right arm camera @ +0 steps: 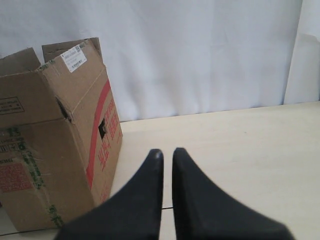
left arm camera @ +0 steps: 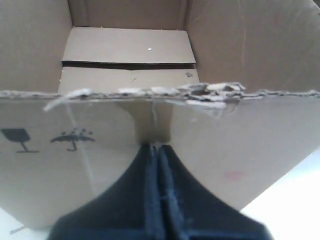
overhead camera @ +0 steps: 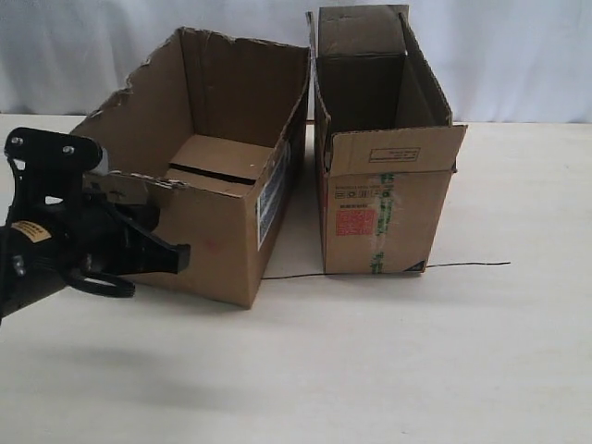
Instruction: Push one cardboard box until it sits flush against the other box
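Cardboard against cardboard is the aim. Pale table point(overhead camera: 370, 370) fills the lower frame of the exterior view. Wide torn-edged box point(overhead camera: 213, 185) sits left of centre. The taller taped box point(overhead camera: 388, 203) is right of centre, with a gap between them that looks wider at the near corners.

My left pincer point(left arm camera: 155, 146) is closed and empty, tips pressed to the wide box's outer wall under the ragged rim. My right pincer point(right arm camera: 167, 152) is all but closed, a thin slit showing, idle beside the tall box.

Judgement: push slow and level toward frame right. Favour the near end so the walls close parallel, and stop at contact without shoving the tall box.
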Robot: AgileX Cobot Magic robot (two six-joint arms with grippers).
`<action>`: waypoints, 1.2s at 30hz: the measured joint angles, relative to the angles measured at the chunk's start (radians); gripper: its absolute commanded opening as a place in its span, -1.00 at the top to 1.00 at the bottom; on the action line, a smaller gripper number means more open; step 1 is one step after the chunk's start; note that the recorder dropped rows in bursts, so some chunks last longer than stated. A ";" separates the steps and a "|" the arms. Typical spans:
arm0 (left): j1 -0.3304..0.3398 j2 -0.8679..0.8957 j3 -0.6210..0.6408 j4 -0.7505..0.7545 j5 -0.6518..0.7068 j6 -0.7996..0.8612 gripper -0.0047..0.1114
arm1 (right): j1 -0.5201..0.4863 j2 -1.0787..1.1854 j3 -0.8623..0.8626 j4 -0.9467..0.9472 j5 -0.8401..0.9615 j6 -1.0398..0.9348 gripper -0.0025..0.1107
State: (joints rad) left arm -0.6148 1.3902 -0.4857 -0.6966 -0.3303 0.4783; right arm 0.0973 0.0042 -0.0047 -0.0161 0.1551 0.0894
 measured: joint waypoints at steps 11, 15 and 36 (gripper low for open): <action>0.000 0.083 -0.098 0.017 0.003 -0.036 0.92 | 0.000 0.000 0.000 0.000 0.000 0.000 0.87; 0.000 0.088 -0.132 0.023 -0.003 -0.054 0.92 | 0.000 0.000 0.000 0.000 0.000 0.000 0.87; 0.153 -0.222 -0.160 0.030 0.222 0.014 0.92 | 0.000 0.000 0.000 0.000 0.000 0.000 0.87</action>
State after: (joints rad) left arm -0.4620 1.1686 -0.6454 -0.6662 -0.1080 0.4926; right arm 0.0973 0.0042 -0.0047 -0.0161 0.1551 0.0894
